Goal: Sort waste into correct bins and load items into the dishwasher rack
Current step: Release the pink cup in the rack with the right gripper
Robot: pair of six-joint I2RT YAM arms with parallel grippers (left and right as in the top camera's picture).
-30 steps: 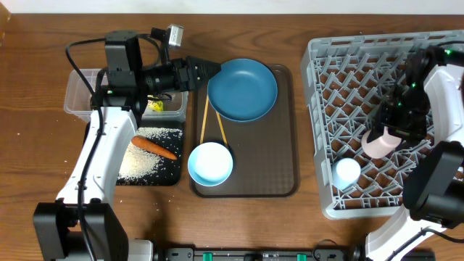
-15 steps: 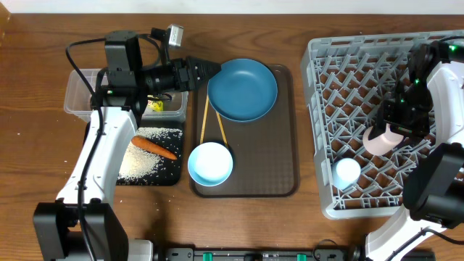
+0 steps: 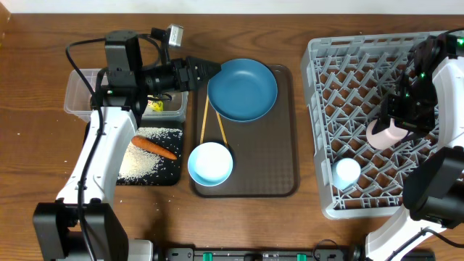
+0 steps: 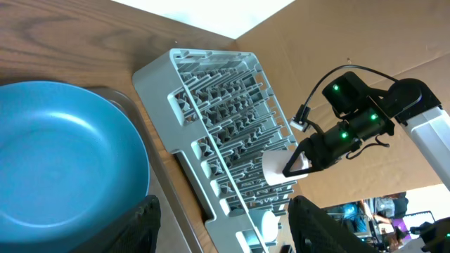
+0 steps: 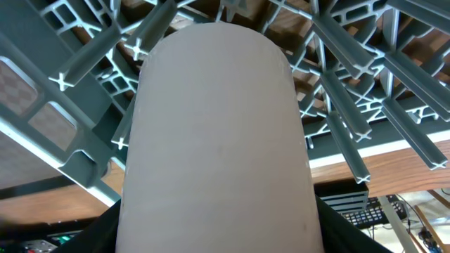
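My right gripper is shut on the pale pink cup and holds it over the middle of the grey dishwasher rack; the cup fills the right wrist view. A light-blue cup sits in the rack's front part. My left gripper is open at the left rim of the blue plate on the brown tray. The white-inside bowl and chopsticks lie there too. A carrot and rice lie in the black tray. A yellow-green wrapper lies in the clear tub.
The dark brown serving tray lies between the bins and the rack. Bare wooden table lies to the left and along the back. The rack and my right arm also show in the left wrist view.
My right gripper has moved the pink cup a little up and to the right over the rack. The left arm has not moved.
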